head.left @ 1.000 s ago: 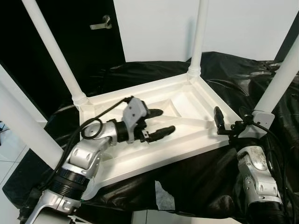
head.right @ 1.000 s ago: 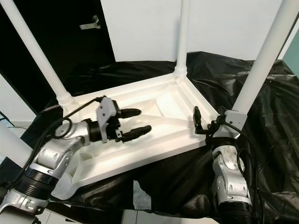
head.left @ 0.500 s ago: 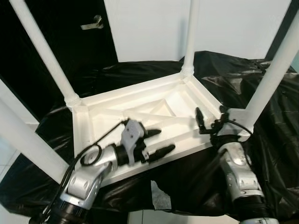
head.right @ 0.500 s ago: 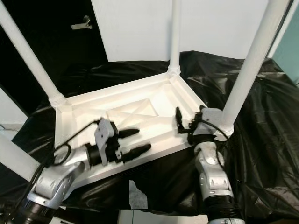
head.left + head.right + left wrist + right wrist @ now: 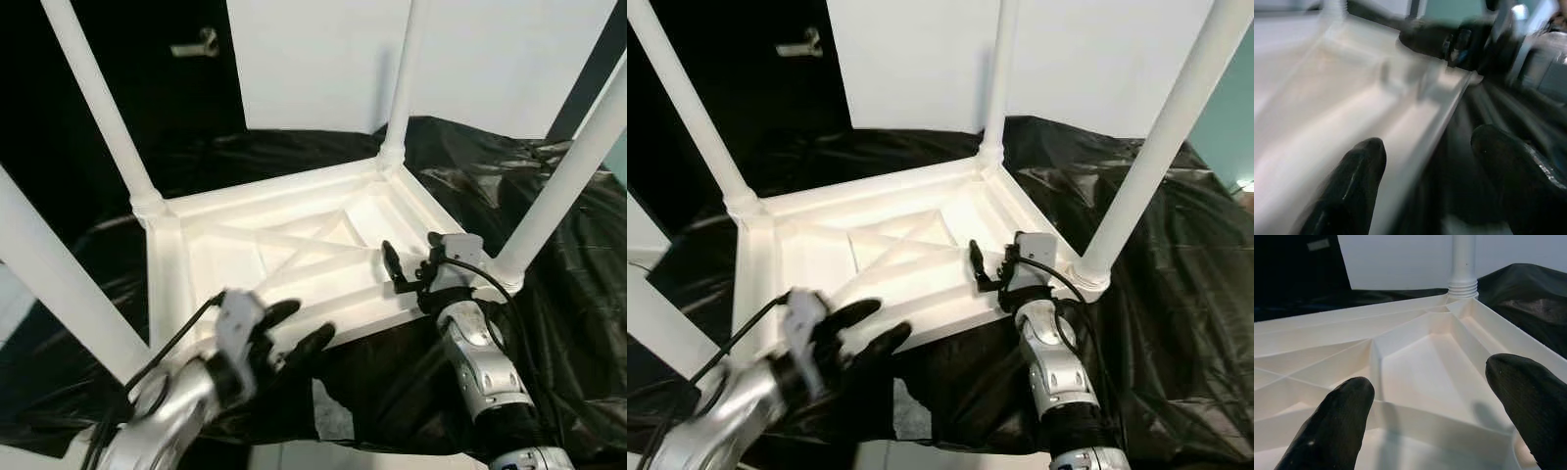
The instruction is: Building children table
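Observation:
The white children's table [image 5: 211, 264] lies upside down on a black plastic sheet [image 5: 470, 176], its ribbed underside facing up. Four white legs stand up from its corners, among them the far right leg [image 5: 404, 78] and the near right leg [image 5: 568, 176]. My left gripper [image 5: 306, 326] is open and blurred at the table's near rim. In the left wrist view, one of its fingers [image 5: 1352, 181] is over the white rim and the other over the sheet. My right gripper [image 5: 407, 259] is open just inside the near right corner, pointing across the underside [image 5: 1420, 362].
A black door with a metal handle [image 5: 196, 44] stands at the back left, beside a white wall [image 5: 313, 59]. The sheet has a pale torn patch [image 5: 328, 416] just below the table's near edge. Long legs rise close on both sides of the arms.
The camera has shifted. My left gripper has drawn back from over the table's inside to its near rim. The right gripper stays by the near right corner.

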`<state>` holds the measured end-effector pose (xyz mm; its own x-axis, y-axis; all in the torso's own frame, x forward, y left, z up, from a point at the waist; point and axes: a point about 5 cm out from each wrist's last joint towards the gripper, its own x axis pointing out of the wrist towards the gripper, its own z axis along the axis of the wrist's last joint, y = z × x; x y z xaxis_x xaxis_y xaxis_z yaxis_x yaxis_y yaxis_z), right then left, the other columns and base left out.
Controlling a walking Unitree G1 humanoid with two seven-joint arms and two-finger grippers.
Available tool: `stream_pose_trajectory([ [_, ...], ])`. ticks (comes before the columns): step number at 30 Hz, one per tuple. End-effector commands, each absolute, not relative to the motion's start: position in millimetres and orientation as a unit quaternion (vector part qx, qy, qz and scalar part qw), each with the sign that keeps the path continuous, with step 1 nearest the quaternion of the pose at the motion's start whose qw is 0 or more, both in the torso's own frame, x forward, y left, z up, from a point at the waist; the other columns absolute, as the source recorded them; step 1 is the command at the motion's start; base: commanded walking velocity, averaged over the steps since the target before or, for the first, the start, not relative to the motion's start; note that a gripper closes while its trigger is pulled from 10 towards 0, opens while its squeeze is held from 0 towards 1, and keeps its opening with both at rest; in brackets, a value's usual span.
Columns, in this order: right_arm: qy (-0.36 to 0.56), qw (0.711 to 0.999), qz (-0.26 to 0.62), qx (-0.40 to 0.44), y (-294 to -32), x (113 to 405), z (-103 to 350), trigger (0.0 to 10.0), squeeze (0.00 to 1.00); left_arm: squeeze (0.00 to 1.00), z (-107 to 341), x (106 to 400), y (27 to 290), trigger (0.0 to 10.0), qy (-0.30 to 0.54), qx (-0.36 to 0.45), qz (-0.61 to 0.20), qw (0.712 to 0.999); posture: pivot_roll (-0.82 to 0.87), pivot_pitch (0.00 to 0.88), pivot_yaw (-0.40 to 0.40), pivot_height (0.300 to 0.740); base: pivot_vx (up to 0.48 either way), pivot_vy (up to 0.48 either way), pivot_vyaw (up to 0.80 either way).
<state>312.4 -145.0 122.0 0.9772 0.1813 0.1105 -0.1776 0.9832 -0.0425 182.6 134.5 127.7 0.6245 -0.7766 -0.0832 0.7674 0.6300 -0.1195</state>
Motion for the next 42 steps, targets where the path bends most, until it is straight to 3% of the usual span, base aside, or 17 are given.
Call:
stream_pose_trajectory([
  [1, -0.046, 0.993, 0.104, -0.022, -141.9, 313.5, 118.4, 10.0, 0.0, 0.0, 135.2, 176.3, 137.4, 10.0, 0.051, -0.034, -0.448, 0.892, 0.16, 0.0, -0.093, 0.74, 0.0, 0.0, 0.0],
  [9, -0.042, 0.989, 0.138, -0.022, -133.6, 315.2, 114.7, 10.0, 0.0, 0.0, 134.6, 122.9, 163.9, 10.0, 0.149, -0.044, -0.495, 0.855, 0.2, 0.0, -0.106, 0.74, 0.0, 0.0, 0.0],
  [12, -0.043, 0.989, 0.142, -0.022, -132.5, 315.4, 114.4, 10.0, 0.0, 0.0, 135.5, 116.5, 170.2, 10.0, 0.167, -0.041, -0.494, 0.852, 0.2, 0.0, -0.105, 0.74, 0.0, 0.0, 0.0],
  [18, -0.045, 0.984, 0.172, -0.017, -125.7, 311.2, 112.3, 10.0, 0.0, 0.0, 140.8, 106.3, 213.8, 10.0, 0.222, -0.002, -0.469, 0.855, 0.2, 0.0, -0.095, 0.74, 0.0, 0.0, 0.0],
  [22, -0.048, 0.982, 0.184, -0.016, -123.2, 308.2, 112.8, 10.0, 0.0, 0.0, 144.6, 108.3, 235.8, 10.0, 0.24, 0.023, -0.451, 0.859, 0.2, 0.0, -0.09, 0.74, 0.0, 0.0, 0.0],
  [25, -0.054, 0.978, 0.202, -0.024, -121.5, 300.2, 112.7, 10.0, 0.0, 0.0, 153.0, 115.6, 271.0, 10.0, 0.264, 0.055, -0.41, 0.871, 0.19, 0.0, -0.072, 0.74, 0.0, 0.0, 0.0],
  [33, -0.064, 0.968, 0.243, -0.016, -121.9, 279.3, 113.4, 10.0, 0.0, 0.0, 161.9, 129.4, 312.9, 10.0, 0.287, 0.102, -0.347, 0.887, 0.17, 0.0, -0.053, 0.74, 0.0, 0.0, 0.0],
  [35, -0.07, 0.964, 0.255, -0.011, -124.4, 268.4, 115.9, 10.0, 0.0, 0.0, 165.2, 147.3, 327.8, 10.0, 0.266, 0.114, -0.304, 0.908, 0.15, 0.0, -0.044, 0.74, 0.0, 0.0, 0.0],
  [42, -0.073, 0.966, 0.248, -0.007, -131.6, 249.1, 120.9, 10.0, 0.0, 0.0, 170.6, 189.1, 344.0, 10.0, 0.187, 0.136, -0.24, 0.943, 0.12, 0.0, -0.03, 0.74, 0.0, 0.0, 0.0],
])
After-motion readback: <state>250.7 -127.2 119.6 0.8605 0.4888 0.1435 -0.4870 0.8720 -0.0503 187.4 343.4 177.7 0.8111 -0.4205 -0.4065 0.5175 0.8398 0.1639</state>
